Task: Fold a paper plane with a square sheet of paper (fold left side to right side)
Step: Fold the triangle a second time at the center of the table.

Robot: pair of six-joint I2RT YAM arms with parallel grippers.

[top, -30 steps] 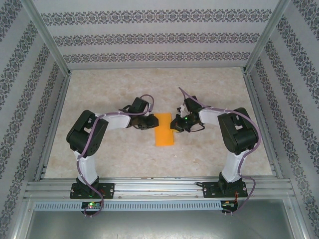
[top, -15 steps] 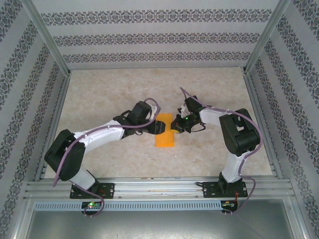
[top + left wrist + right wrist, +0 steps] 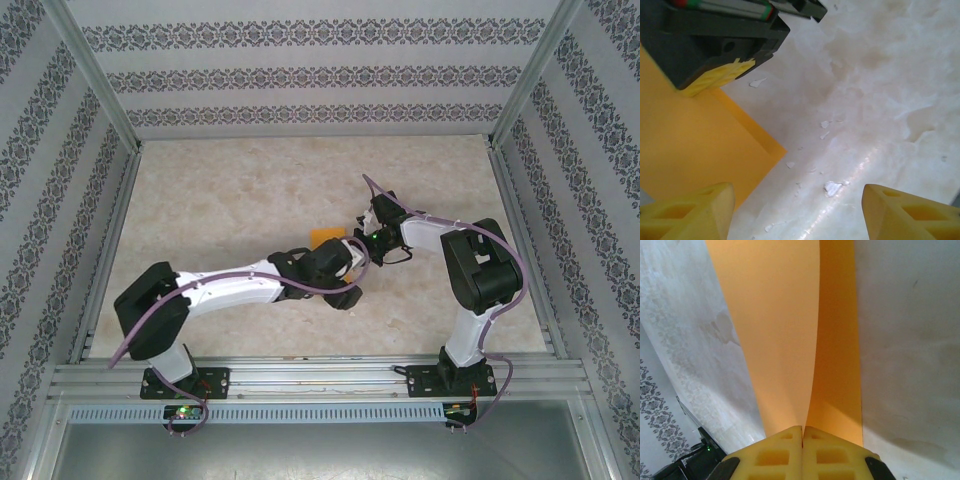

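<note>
Left end effector (image 3: 799,212) spread, right end effector (image 3: 802,437) closed

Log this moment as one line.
orange paper: folded, on table | left gripper: open, over its corner | right gripper: shut on its edge

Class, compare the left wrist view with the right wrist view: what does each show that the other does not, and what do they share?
Left wrist view: the left gripper with its yellow fingers wide apart above the table, white flecks scattered on it, and the right gripper from outside, its tip on the orange paper. Right wrist view: the right gripper's fingers shut, apparently on a raised layer of the paper, and a patterned wall. Shared: the orange paper lying on the marbled table.
</note>
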